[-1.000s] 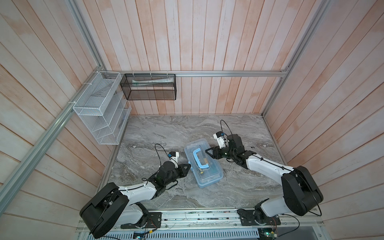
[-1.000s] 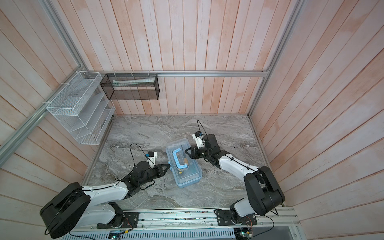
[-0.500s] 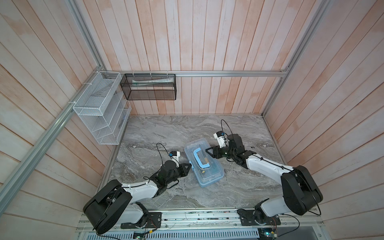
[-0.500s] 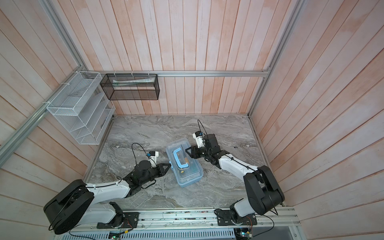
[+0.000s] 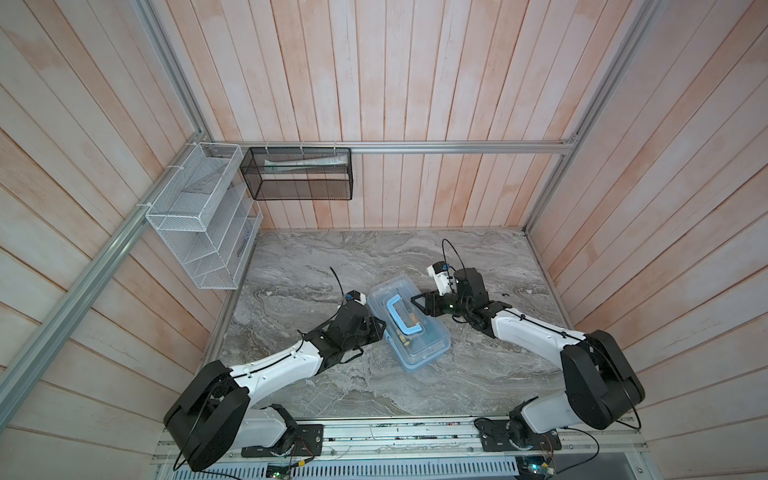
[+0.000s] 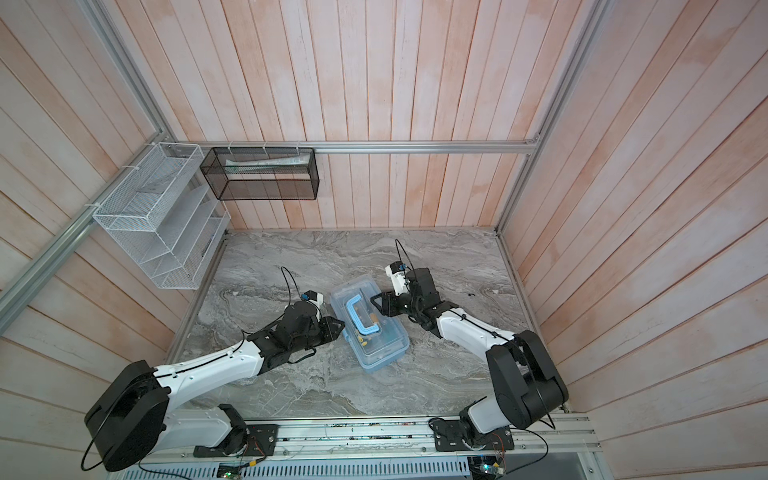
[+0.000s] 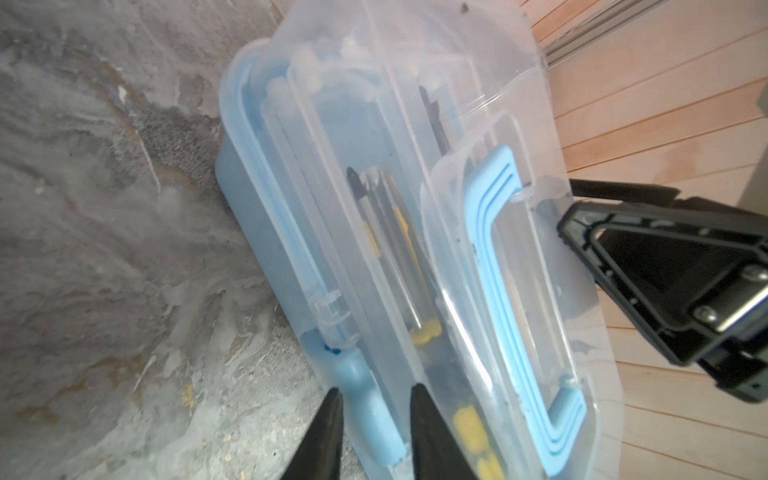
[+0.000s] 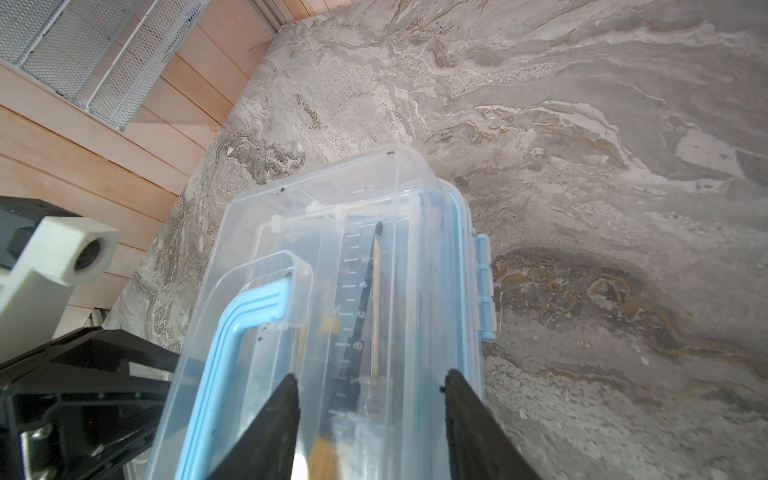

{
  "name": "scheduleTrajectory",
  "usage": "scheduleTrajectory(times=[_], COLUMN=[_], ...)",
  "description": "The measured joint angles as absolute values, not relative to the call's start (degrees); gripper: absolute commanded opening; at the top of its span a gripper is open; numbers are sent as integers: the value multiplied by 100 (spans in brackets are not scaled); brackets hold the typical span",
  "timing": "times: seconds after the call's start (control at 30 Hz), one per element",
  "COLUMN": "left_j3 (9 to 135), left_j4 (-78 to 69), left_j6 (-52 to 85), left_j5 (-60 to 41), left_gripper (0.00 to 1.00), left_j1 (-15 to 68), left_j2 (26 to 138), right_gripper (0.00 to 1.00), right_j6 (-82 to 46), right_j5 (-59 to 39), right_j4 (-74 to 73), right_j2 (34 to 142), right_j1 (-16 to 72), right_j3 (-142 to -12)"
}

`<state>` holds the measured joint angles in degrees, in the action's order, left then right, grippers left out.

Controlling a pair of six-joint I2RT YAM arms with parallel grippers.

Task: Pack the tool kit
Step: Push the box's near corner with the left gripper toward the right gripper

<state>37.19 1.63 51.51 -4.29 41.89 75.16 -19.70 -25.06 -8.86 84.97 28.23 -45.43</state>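
**Tools at the case [image 5: 424, 345], one on each long side**

Left tool [image 7: 374, 390] is narrowly spread, astride the blue latch [image 7: 353, 370]; I can't tell whether it touches. My right tool [image 8: 370, 374] is spread wide over the clear lid [image 8: 332, 199], beside the handle [image 7: 490, 266]. I see the case mid-table [image 5: 316, 257], askew to its edges, lid down, screwdrivers [image 7: 395, 249] inside.

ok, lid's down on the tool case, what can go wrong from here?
Left gripper straddles the blue latch, jaws apart; I can't tell it's snapped, so the lid may pop on lifting. Right gripper sits over the lid; a sideways shove could slide the tool case across the marble tabletop.
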Motion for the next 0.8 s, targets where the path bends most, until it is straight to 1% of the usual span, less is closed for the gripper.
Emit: scheduleTrajectory(times=[0.2, 0.57, 0.8], left_j3=[3920, 3990, 3269], left_j4=[794, 969, 1431], left_j6=[5140, 5164, 5336], left_j5=[-473, -486, -255], left_gripper=[33, 32, 31], left_j1=[4272, 4307, 4368], left_j2=[7629, 7710, 7345], right_gripper=[52, 52, 52], right_j6=[-1973, -1970, -1968], right_j5=[-2637, -2670, -2674], right_j4=[-884, -926, -926], right_j2=[8497, 8497, 8495], right_j1=[2845, 2847, 2842], right_j3=[-4525, -4493, -4491])
